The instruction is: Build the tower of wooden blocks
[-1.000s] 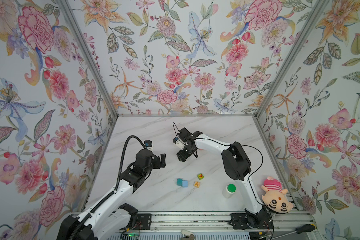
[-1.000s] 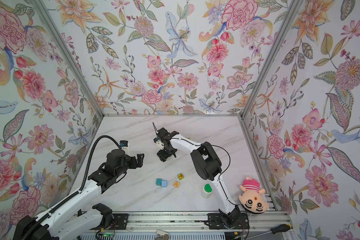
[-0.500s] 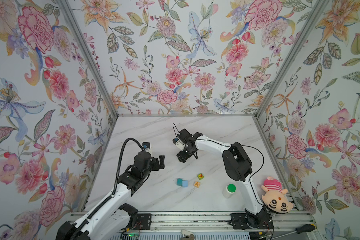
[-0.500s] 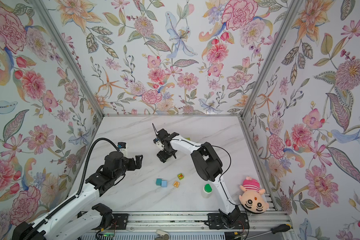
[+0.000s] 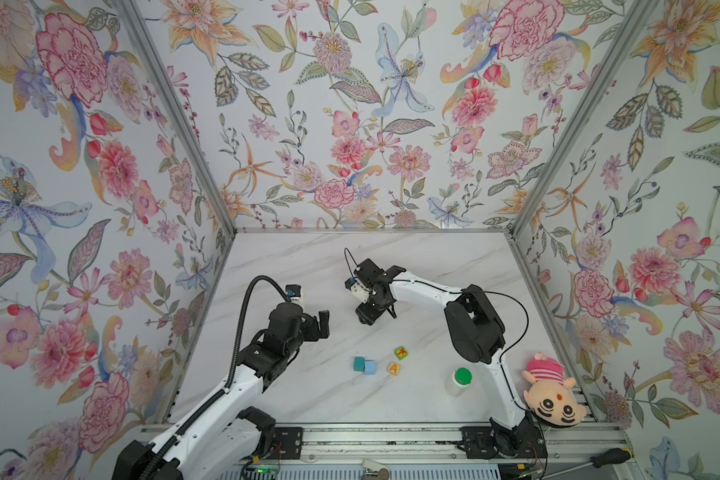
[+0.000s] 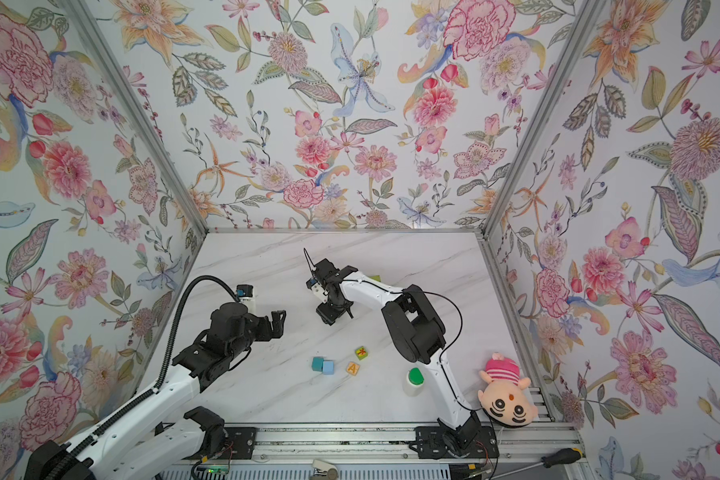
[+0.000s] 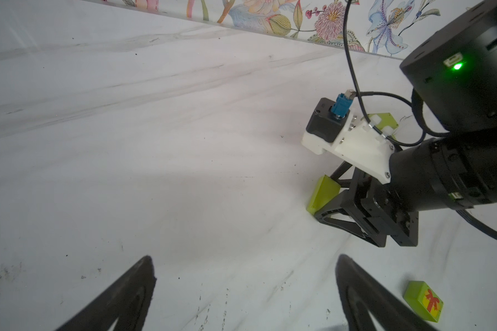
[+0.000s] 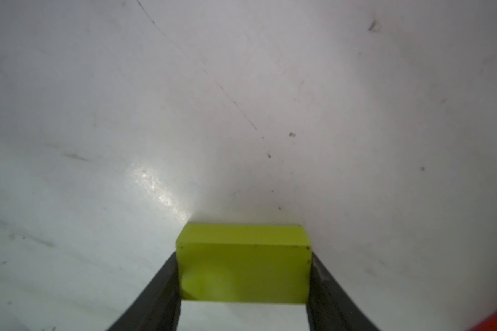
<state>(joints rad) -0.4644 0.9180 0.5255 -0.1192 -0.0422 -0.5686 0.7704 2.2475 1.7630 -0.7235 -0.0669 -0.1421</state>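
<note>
The marble bench (image 5: pixel 308 257) spreads wide under both arms. The right arm (image 5: pixel 425 291) reaches well back and to the left of the green-capped bottle (image 5: pixel 458 380). The right gripper (image 5: pixel 371 316) points down and is clamped on a lime-green block (image 8: pixel 243 272), a finger pressed flat to each side. The block sits low at the bench; I cannot tell whether it touches. The left arm (image 5: pixel 242 386) hangs farther left of the bottle, and the left gripper (image 7: pixel 245 258) is spread wide with nothing between its fingers.

A plush doll (image 5: pixel 551 390) lies near the bottle on its right. Left of the bottle lie four loose cubes. The tan "A" cube (image 5: pixel 393 368) is closest, with the green red-marked cube (image 5: pixel 400 353) just behind it. Beyond them sit the light-blue cube (image 5: pixel 370 367) and the teal cube (image 5: pixel 358 363), touching each other. A second lime-green block (image 6: pixel 375 277) peeks out behind the right arm, well back from the bottle.
</note>
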